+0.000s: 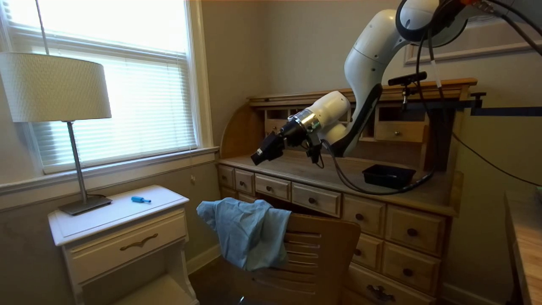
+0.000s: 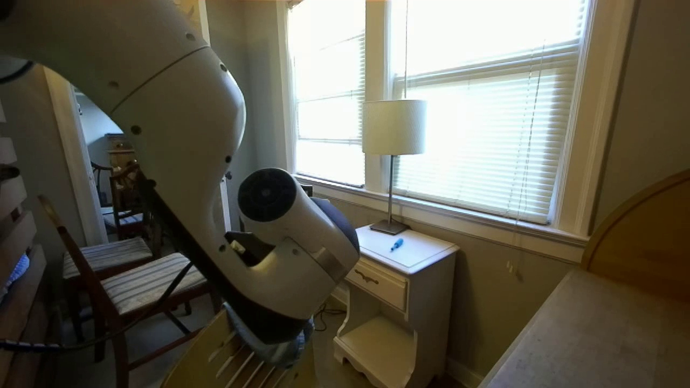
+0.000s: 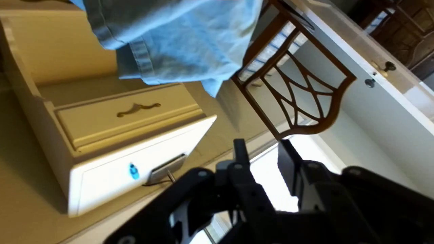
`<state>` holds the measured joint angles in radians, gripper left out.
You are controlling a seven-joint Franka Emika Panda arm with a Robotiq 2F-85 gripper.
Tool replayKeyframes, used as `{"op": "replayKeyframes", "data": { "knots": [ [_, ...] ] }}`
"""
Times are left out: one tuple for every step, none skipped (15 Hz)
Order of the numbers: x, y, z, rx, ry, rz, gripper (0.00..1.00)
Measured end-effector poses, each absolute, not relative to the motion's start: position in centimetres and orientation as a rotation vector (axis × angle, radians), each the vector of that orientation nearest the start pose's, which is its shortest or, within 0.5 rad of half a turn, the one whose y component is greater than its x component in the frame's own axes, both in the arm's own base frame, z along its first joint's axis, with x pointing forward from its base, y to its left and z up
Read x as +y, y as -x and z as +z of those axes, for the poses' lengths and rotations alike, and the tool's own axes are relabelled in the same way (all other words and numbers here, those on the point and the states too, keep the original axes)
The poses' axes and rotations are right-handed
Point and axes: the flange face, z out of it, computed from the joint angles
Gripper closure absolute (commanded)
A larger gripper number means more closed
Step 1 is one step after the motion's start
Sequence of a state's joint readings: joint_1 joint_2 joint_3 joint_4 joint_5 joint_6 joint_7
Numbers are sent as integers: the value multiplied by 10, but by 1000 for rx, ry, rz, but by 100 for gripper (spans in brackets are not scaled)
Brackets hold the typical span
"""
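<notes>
There's a big bright window (image 1: 123, 106) with white slatted blinds, and right by it a light brown wooden roll-top desk (image 1: 305, 170) with lots of dark-knobbed drawers. A chunky white jointed robot arm (image 1: 370, 51) hogs space in both exterior views. There's also a white boxy nightstand (image 1: 110, 254) with one drawer below the window, and a tan wooden slat-back chair (image 1: 336, 241) over by the desk front. On the nightstand stands a slim grey metal lamp (image 1: 61, 89) with a cream drum shade.

The crumpled light blue fabric cloth (image 1: 252, 233) is draped over one end of the chair's backrest. A shallow black rectangular tray (image 1: 385, 180) sits on the desktop. As for the black two-fingered gripper (image 3: 262, 149), it's released, nothing in its grip: in the wrist view the fingertips (image 3: 241, 149) stand apart with bright light showing through the gap, and the cloth hangs well clear of them. In an exterior view the gripper angles downward, higher than the cloth. Smallest is a bright blue screwdriver-shaped tool (image 1: 139, 199), lying on the nightstand near the lamp's flat base.
</notes>
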<state>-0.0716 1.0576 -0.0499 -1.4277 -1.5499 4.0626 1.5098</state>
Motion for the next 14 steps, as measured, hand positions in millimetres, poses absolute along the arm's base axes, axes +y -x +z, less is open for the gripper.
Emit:
{"op": "replayKeyframes", "data": {
  "knots": [
    [76, -627, 164, -336, 2157, -862, 32],
    [80, -628, 165, -352, 2134, -898, 48],
    [84, -628, 165, -372, 2116, -924, 70],
    [87, -628, 164, -391, 2099, -942, 72],
    [89, -628, 163, -406, 2085, -954, 78],
    [92, -626, 161, -421, 2070, -958, 87],
    [93, -623, 159, -434, 2053, -956, 94],
    [95, -621, 156, -440, 2039, -950, 98],
    [95, -618, 154, -445, 2021, -941, 92],
    [96, -615, 152, -449, 2001, -933, 64],
    [96, -611, 151, -455, 1975, -924, 66],
    [97, -608, 150, -460, 1949, -914, 64],
    [100, -605, 147, -473, 1938, -897, 56],
    [105, -601, 144, -490, 1918, -870, 51]
  ]
}}
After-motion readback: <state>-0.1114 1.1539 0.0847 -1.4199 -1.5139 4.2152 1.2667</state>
